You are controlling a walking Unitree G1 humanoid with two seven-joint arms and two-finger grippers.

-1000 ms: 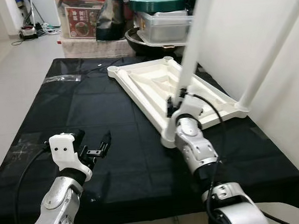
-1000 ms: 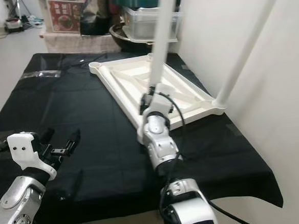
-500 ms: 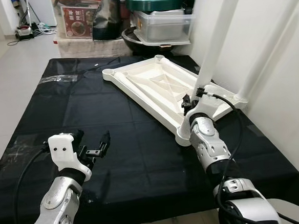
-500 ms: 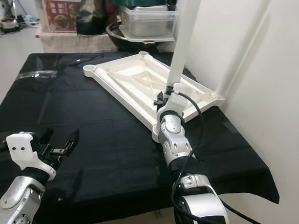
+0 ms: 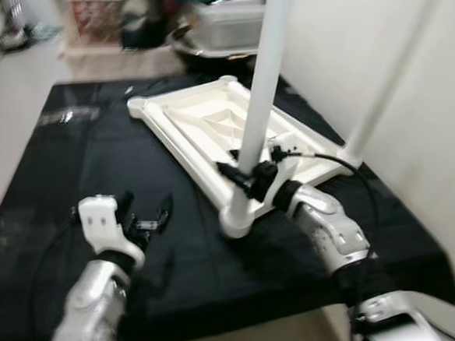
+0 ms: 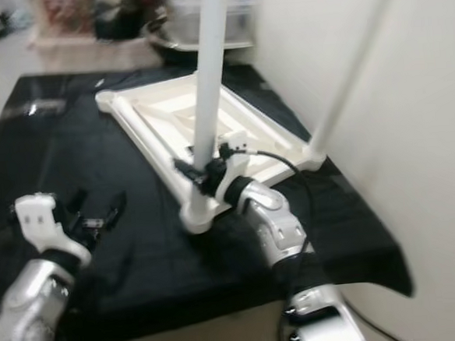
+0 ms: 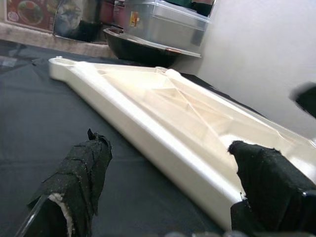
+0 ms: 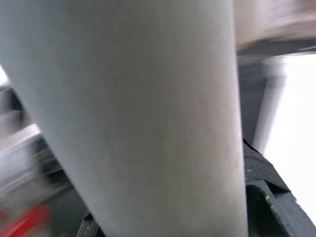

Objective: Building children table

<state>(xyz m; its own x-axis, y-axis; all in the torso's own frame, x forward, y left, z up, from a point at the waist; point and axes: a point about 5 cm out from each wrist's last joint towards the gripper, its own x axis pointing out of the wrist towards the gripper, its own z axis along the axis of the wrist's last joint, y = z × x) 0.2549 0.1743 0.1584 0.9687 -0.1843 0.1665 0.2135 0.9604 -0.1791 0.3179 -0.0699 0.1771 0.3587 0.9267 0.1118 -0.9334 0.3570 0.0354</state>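
We found the right gripper (image 5: 247, 177) at frame centre, clamped on the upright white leg (image 5: 264, 78) above the overturned tabletop (image 5: 209, 125). At lower left, the left gripper (image 5: 149, 221) hovered over the black cloth (image 5: 64, 174), jaws apart.

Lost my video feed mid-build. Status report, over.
Right gripper shut on white leg, standing in tabletop corner. Left gripper open, idle. Nothing in the way.

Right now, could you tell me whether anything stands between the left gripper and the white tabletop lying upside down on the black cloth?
Nothing visible does. The left gripper hangs open over bare black cloth, facing the tabletop; the right gripper holds the near leg beyond it.
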